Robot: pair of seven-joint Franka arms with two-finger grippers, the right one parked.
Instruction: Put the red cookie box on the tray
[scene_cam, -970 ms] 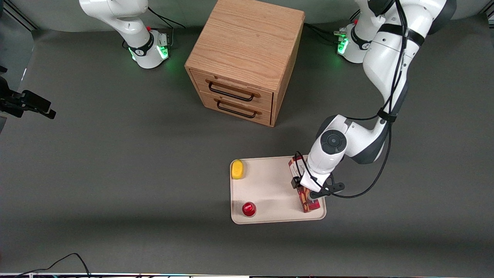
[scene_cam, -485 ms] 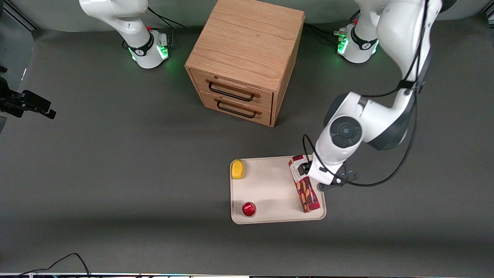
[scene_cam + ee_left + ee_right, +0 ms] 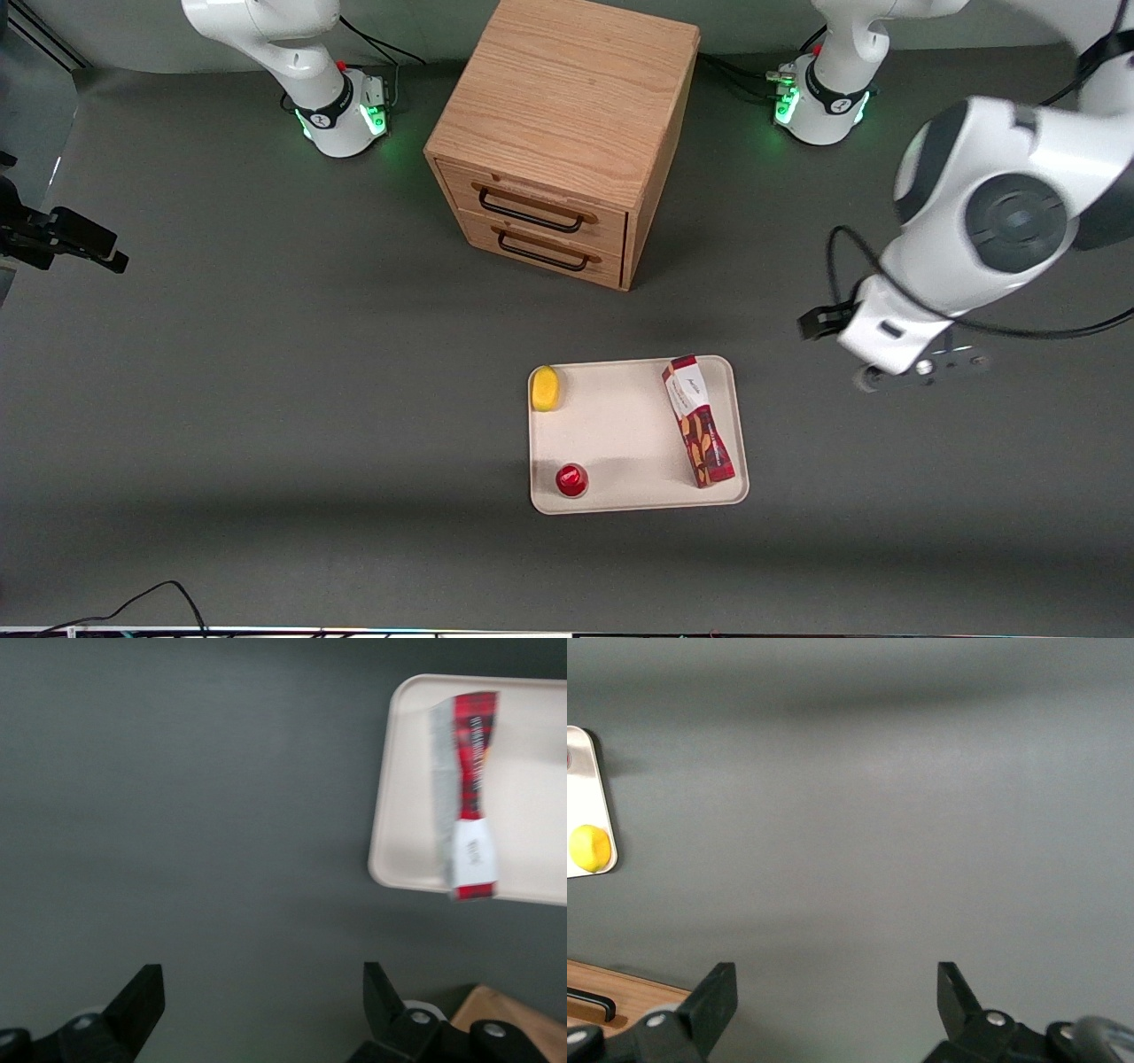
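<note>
From the front I see my gripper (image 3: 895, 377) raised above bare table toward the working arm's end, well apart from the red cookie box (image 3: 698, 421) lying flat on the tray (image 3: 620, 425). At the left wrist, its fingers (image 3: 142, 1005) stand wide apart, holding nothing, the box off to one side.

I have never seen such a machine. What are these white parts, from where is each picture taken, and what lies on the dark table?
The white parts are two robot arms. One picture looks down from the front; the two others come from cameras on the arms' wrists. The working arm's gripper hangs open and empty above bare table, toward that arm's end, away from the tray. On the cream tray lie the red cookie box, a yellow lemon-like object and a small round red object. A wooden two-drawer cabinet stands farther from the front camera than the tray.
</note>
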